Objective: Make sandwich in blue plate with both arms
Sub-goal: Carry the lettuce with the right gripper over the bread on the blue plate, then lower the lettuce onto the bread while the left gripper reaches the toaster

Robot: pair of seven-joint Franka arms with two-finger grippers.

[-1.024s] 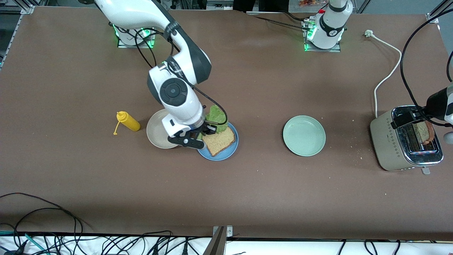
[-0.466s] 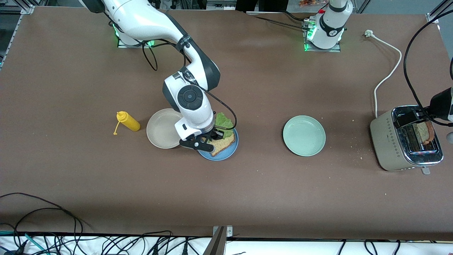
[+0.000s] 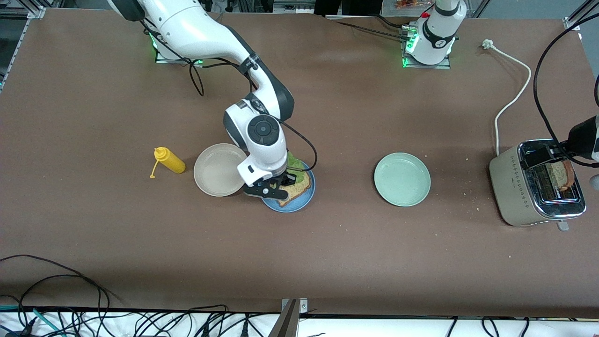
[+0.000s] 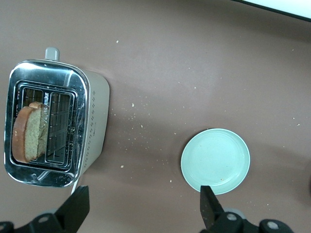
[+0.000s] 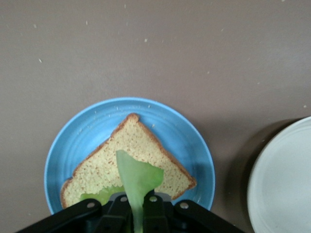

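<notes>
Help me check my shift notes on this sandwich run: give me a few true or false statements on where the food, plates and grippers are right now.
1. The right gripper is shut on the lettuce leaf over the bread slice on the blue plate. True.
2. The left gripper holds a bread slice. False: it is open over the toaster.
3. A second bread slice sits in the toaster. True.
4. The pale green plate carries lettuce. False: nothing lies on it.
</notes>
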